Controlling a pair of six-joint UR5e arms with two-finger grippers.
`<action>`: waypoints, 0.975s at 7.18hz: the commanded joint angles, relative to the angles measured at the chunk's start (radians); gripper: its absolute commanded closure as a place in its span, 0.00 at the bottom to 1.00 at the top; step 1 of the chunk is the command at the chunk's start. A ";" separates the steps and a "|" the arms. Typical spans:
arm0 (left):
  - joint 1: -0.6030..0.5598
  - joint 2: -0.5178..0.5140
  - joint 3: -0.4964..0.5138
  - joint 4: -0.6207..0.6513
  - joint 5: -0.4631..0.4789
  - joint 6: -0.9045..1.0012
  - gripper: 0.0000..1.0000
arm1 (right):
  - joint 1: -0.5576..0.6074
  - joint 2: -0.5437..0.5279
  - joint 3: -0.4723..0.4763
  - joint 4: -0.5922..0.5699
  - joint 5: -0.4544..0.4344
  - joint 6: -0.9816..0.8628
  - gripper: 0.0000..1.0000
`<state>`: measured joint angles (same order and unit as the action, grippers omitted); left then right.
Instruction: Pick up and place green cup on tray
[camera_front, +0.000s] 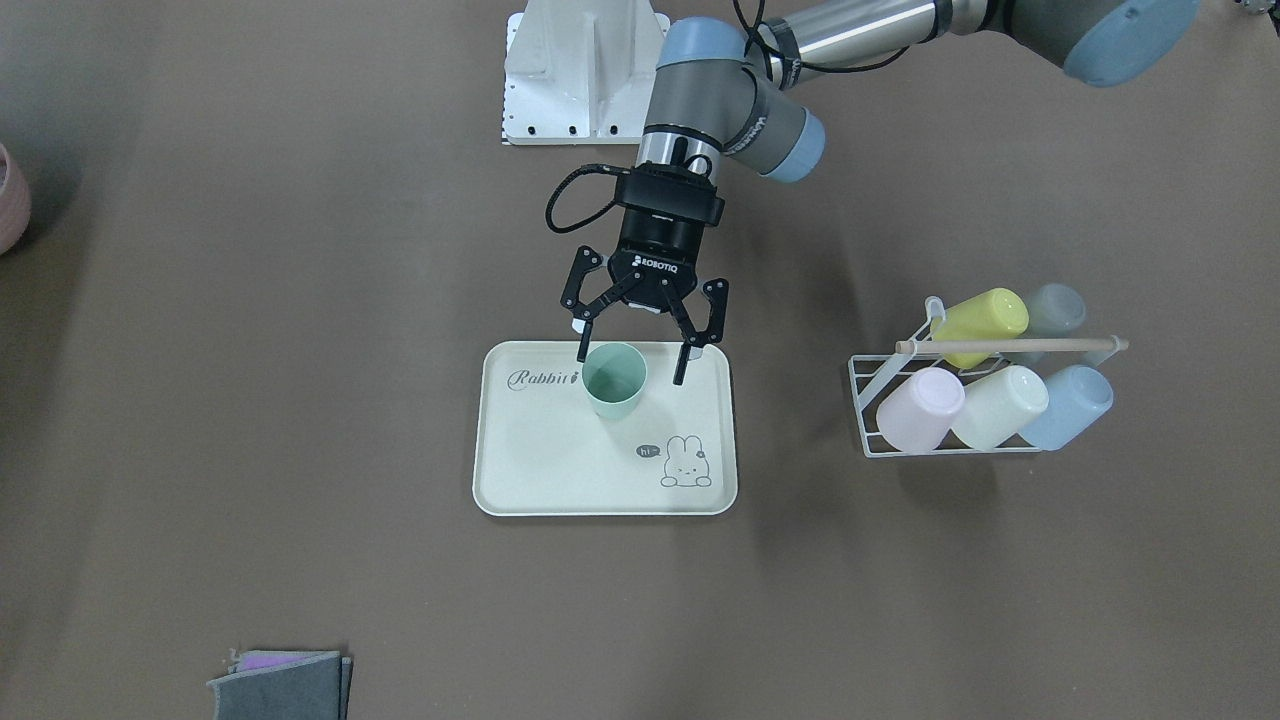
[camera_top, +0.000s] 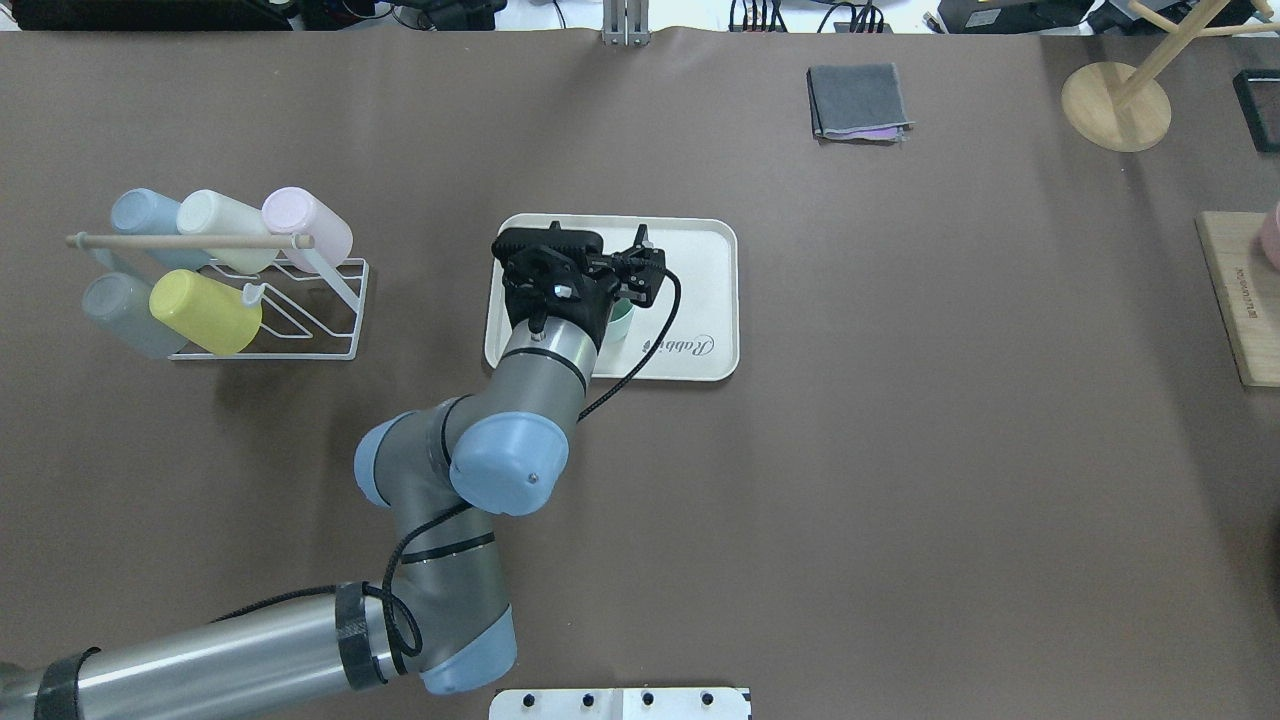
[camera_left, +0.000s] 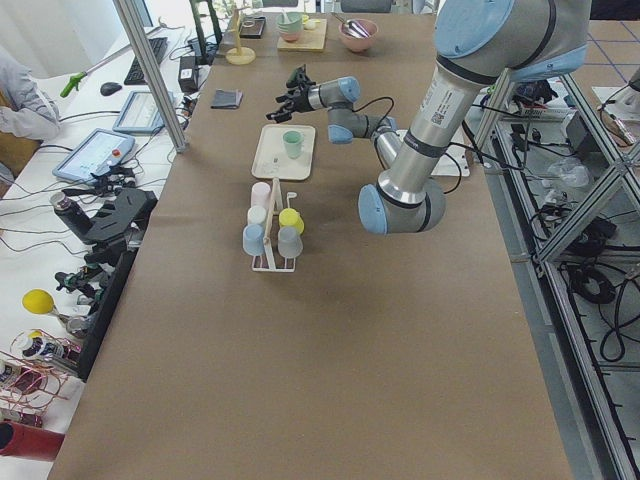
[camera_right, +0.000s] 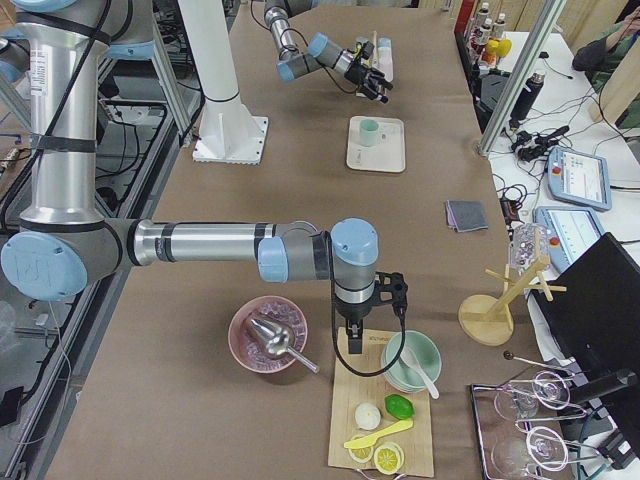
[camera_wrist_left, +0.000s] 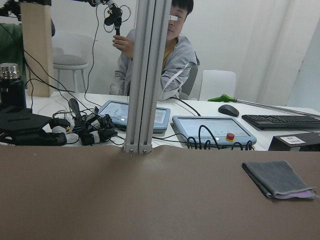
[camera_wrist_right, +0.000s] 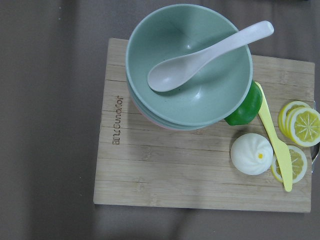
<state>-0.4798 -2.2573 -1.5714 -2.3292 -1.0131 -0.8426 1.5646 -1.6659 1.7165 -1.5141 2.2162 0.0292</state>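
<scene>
Cloth (camera_front: 280, 683): one, folded, lower left of the front view, nearest the lens.
Tray (camera_front: 560, 480): one, centre of frame, flat on the bench (camera_front: 200, 400).
Cup (camera_front: 614, 380): one green one, upright with its mouth up, standing on the tray's upper middle just beside the "Rabbit" script.
Rack (camera_front: 1010, 345): one, right of frame, well apart from the tray; five other cups lie tilted in it.
Left end effector (camera_front: 630, 367): fingers spread wide, holding nothing. Its tips frame the cup in the front view, yet both side views show it hanging clear above the cup, not touching.
Key relation: the cup lies straight below the left end effector, long axis vertical; of the two arms, the left is by far the nearer.
Right end effector (camera_right: 352, 340): lower centre of the right-side view, over a board (camera_wrist_right: 150, 175), far from the tray; how far it is open I cannot tell.
Judgement: the placing looks done, so the next move probably needs only a clean lift away without nudging the cup.
</scene>
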 joint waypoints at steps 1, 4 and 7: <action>-0.144 0.045 -0.082 0.129 -0.224 0.108 0.02 | 0.000 0.000 0.000 0.000 0.000 0.000 0.00; -0.502 0.183 -0.104 0.338 -0.760 0.111 0.02 | 0.000 0.000 0.000 0.002 -0.006 0.000 0.00; -0.820 0.388 -0.105 0.632 -1.211 0.325 0.02 | 0.000 0.000 0.000 0.002 -0.003 0.000 0.00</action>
<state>-1.1753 -1.9646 -1.6759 -1.8034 -2.0488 -0.6291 1.5646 -1.6659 1.7165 -1.5125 2.2119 0.0292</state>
